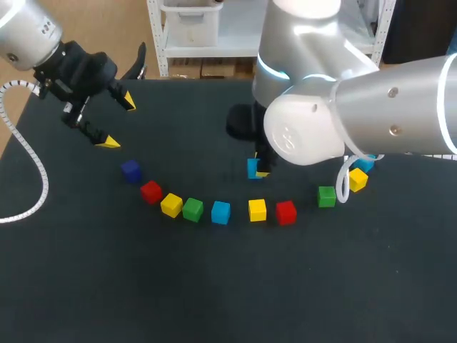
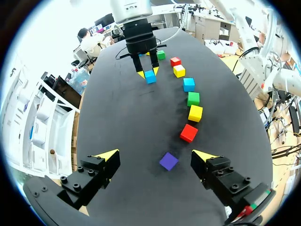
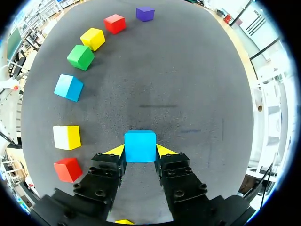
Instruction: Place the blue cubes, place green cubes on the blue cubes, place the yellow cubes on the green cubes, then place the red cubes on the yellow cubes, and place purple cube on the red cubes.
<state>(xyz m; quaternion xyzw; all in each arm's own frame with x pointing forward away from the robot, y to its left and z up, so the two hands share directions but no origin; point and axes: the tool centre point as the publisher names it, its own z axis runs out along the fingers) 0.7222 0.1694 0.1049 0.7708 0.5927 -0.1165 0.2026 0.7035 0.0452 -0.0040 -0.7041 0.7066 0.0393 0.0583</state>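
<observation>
My right gripper (image 3: 140,151) is shut on a light blue cube (image 3: 140,146), low over the middle of the black table (image 1: 235,286); the held cube (image 1: 253,168) is partly hidden by the arm in the head view. I cannot tell whether it touches the table. A curved row runs in front of it: purple cube (image 1: 130,170), red (image 1: 151,191), yellow (image 1: 171,205), green (image 1: 193,209), blue (image 1: 221,212), yellow (image 1: 257,210), red (image 1: 285,212). My left gripper (image 1: 118,121) hangs open at the far left, with the purple cube (image 2: 168,161) just ahead of its fingers.
At the right, partly behind my right arm, sit a green cube (image 1: 327,196), a yellow cube (image 1: 358,179) and a blue cube (image 1: 364,163). A white cable (image 1: 32,164) loops over the table's left edge.
</observation>
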